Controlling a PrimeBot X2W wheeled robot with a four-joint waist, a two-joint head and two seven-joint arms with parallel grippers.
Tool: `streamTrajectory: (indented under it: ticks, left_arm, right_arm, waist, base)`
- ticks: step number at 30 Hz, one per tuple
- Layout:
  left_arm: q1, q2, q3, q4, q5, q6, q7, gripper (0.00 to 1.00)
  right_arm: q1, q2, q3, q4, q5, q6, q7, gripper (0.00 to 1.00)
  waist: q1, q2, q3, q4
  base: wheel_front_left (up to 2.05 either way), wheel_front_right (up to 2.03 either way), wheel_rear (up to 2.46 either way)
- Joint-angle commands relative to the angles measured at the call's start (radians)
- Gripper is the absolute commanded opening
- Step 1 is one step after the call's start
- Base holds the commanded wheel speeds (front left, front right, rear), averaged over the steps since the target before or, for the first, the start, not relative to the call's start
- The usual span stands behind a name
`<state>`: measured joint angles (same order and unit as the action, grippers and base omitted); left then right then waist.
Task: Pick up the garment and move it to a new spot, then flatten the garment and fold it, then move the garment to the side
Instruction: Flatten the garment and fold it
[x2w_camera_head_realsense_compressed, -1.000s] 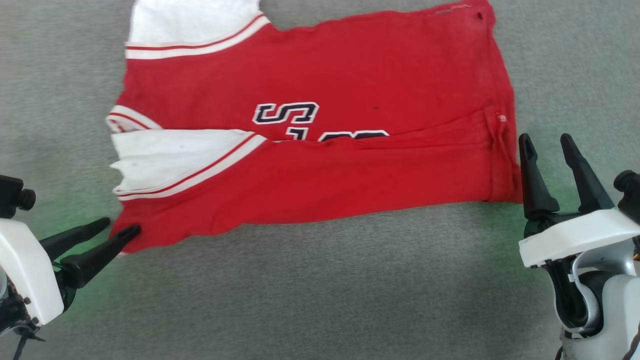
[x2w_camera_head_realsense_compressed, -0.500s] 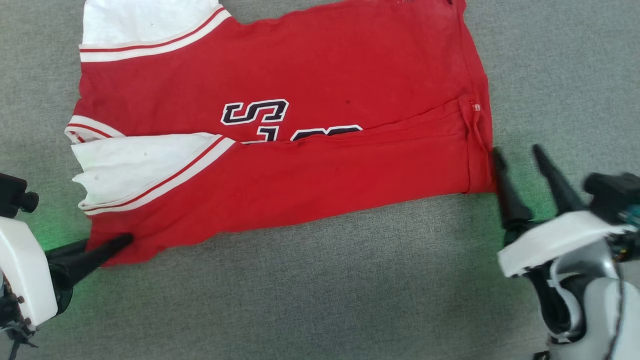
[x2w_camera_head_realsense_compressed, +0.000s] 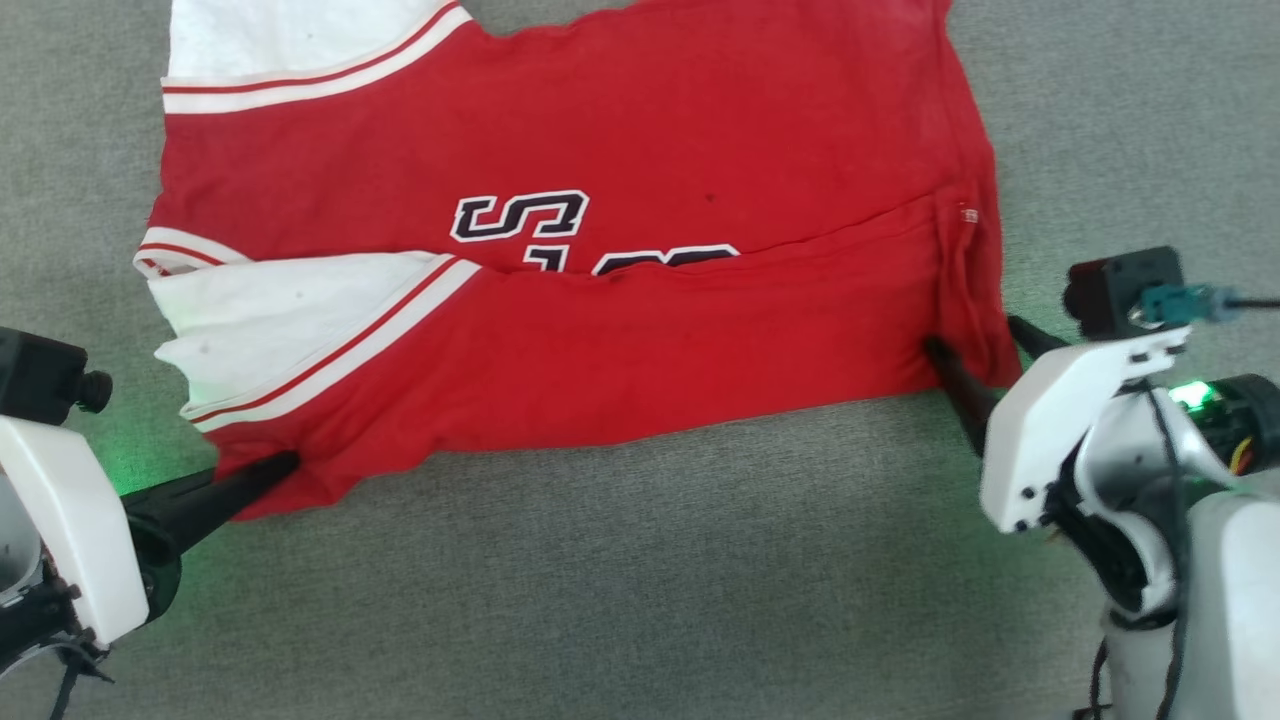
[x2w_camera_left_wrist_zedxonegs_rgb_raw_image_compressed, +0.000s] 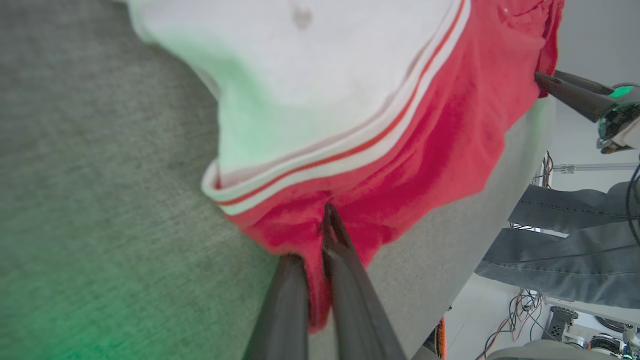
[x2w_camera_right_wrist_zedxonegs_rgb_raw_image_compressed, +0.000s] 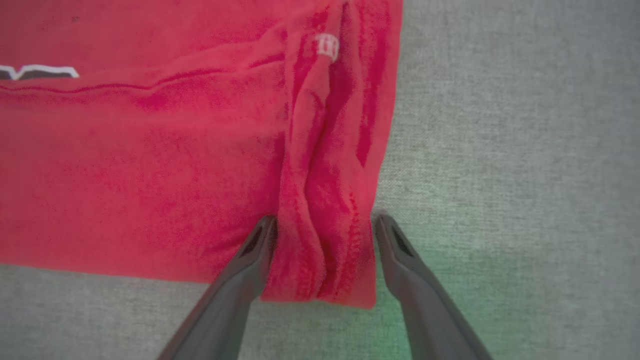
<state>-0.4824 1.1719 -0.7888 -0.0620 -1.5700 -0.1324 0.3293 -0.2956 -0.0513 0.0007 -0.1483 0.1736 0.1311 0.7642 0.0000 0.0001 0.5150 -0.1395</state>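
Garment (x2w_camera_head_realsense_compressed: 700, 150) spread across grey worktop (x2w_camera_head_realsense_compressed: 640, 590): red jersey knit, soft and faintly creased, roughly rectangular, near long side folded over onto the chest. Black block letters (x2w_camera_head_realsense_compressed: 520, 215) with white outline, lower ones half covered by that folded edge. Two white short sleeves at the left end, each bordered by white-and-red stripe trim (x2w_camera_head_realsense_compressed: 330, 348). Upper sleeve (x2w_camera_head_realsense_compressed: 290, 40) cut off by the top edge of the head view. Lower sleeve (x2w_camera_head_realsense_compressed: 290, 310) lying on the fold, rumpled at its open end. Small white tag (x2w_camera_head_realsense_compressed: 968, 212) at the right end, beside a hem (x2w_camera_right_wrist_zedxonegs_rgb_raw_image_compressed: 325, 200) bunched into soft lengthwise ridges. Worktop surface felt-like and finely woven, tinted green near both wrists.

Left end effector (x2w_camera_head_realsense_compressed: 285, 462) clamped on the near left corner of garment, just below the stripe trim. Red cloth pinched between long, dark, tapering fingers (x2w_camera_left_wrist_zedxonegs_rgb_raw_image_compressed: 350, 280), a strip of it showing between them in the left wrist view. Right end effector (x2w_camera_head_realsense_compressed: 975, 335) spread wide, gripping nothing. Astride the near right corner, one finger on each side of the bunched hem, close against the cloth.

Beyond the worktop edge in the left wrist view, a person's legs (x2w_camera_left_wrist_zedxonegs_rgb_raw_image_compressed: 565, 260) in blue jeans.
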Motion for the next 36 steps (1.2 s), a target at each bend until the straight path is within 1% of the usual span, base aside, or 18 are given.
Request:
streamTrajectory:
  ticks: [1, 5, 6, 7, 9, 11, 17, 23, 28, 31, 34, 35, 36]
  left_arm:
    - [-0.002, -0.021, -0.011, -0.005, 0.006, 0.004, 0.001, 0.0]
    - [-0.014, -0.031, -0.009, -0.014, 0.015, 0.004, -0.007, 0.0]
    - [-0.016, -0.033, -0.01, -0.013, 0.016, 0.004, -0.01, 0.0]
    - [-0.018, -0.035, -0.009, -0.013, 0.018, 0.004, -0.011, 0.0]
    - [-0.021, -0.041, -0.01, -0.016, 0.019, 0.004, -0.019, 0.0]
    - [-0.016, -0.042, -0.013, -0.022, 0.02, 0.003, -0.026, 0.0]
    - [0.036, -0.008, -0.023, -0.071, 0.025, 0.003, -0.079, 0.0]
    - [0.105, 0.06, -0.047, -0.164, 0.035, 0.003, -0.136, 0.0]
    - [0.157, 0.106, -0.078, -0.234, 0.056, 0.003, -0.184, 0.0]
    - [0.174, 0.107, -0.102, -0.255, 0.08, 0.003, -0.215, 0.0]
    - [0.18, 0.094, -0.127, -0.247, 0.107, 0.003, -0.244, 0.0]
    - [0.176, 0.091, -0.134, -0.24, 0.116, 0.003, -0.256, 0.0]
    - [0.17, 0.088, -0.139, -0.23, 0.129, 0.003, -0.267, 0.0]
  right_arm:
    - [-0.013, -0.001, -0.023, 0.009, 0.002, -0.001, 0.044, 1.0]
    - [-0.013, 0.0, -0.028, 0.033, 0.0, -0.001, 0.125, 1.0]
    - [-0.009, 0.001, -0.022, 0.037, 0.0, -0.001, 0.138, 0.82]
    - [-0.007, 0.002, -0.019, 0.036, 0.0, -0.001, 0.144, 0.43]
    - [0.0, 0.002, -0.022, 0.029, 0.005, -0.001, 0.142, 0.0]
    - [0.011, 0.001, -0.029, 0.016, 0.008, -0.001, 0.127, 0.0]
    - [0.04, -0.01, -0.032, -0.024, 0.025, -0.001, 0.115, 0.0]
    - [0.087, -0.059, -0.029, -0.062, 0.072, -0.001, 0.138, 0.0]
    - [0.145, -0.114, -0.057, -0.09, 0.124, -0.001, 0.176, 0.0]
    - [0.181, -0.133, -0.085, -0.107, 0.134, -0.001, 0.183, 0.0]
    - [0.202, -0.127, -0.097, -0.123, 0.142, -0.001, 0.167, 0.0]
    - [0.204, -0.127, -0.098, -0.13, 0.142, -0.001, 0.158, 0.11]
    - [0.203, -0.123, -0.103, -0.133, 0.138, -0.001, 0.142, 0.42]
  waist:
    - [0.0, -0.0001, 0.006, 0.008]
    - [0.0, -0.0001, 0.014, 0.027]
    - [0.0, -0.0001, 0.015, 0.031]
    - [0.0, -0.0001, 0.015, 0.034]
    - [0.0, -0.0001, 0.014, 0.039]
    - [0.0, -0.0001, 0.005, 0.043]
    - [0.0, -0.0001, -0.038, 0.042]
    - [0.0, -0.0001, -0.073, 0.051]
    - [0.0, -0.0001, -0.087, 0.063]
    - [0.0, -0.0001, -0.093, 0.072]
    - [0.0, -0.0001, -0.094, 0.078]
    - [0.0, -0.0001, -0.094, 0.079]
    - [0.0, -0.0001, -0.095, 0.079]
  base:
    - [0.0, 0.0, 0.0]
    - [0.0, 0.0, 0.0]
    - [0.0, 0.0, 0.0]
    - [0.0, 0.0, 0.0]
    - [0.0, 0.0, 0.0]
    - [0.0, 0.0, 0.0]
    - [0.0, 0.0, 0.0]
    - [0.0, 0.0, 0.0]
    - [0.0, 0.0, 0.0]
    - [0.0, 0.0, 0.0]
    - [0.0, 0.0, 0.0]
    - [0.0, 0.0, 0.0]
    - [0.0, 0.0, 0.0]
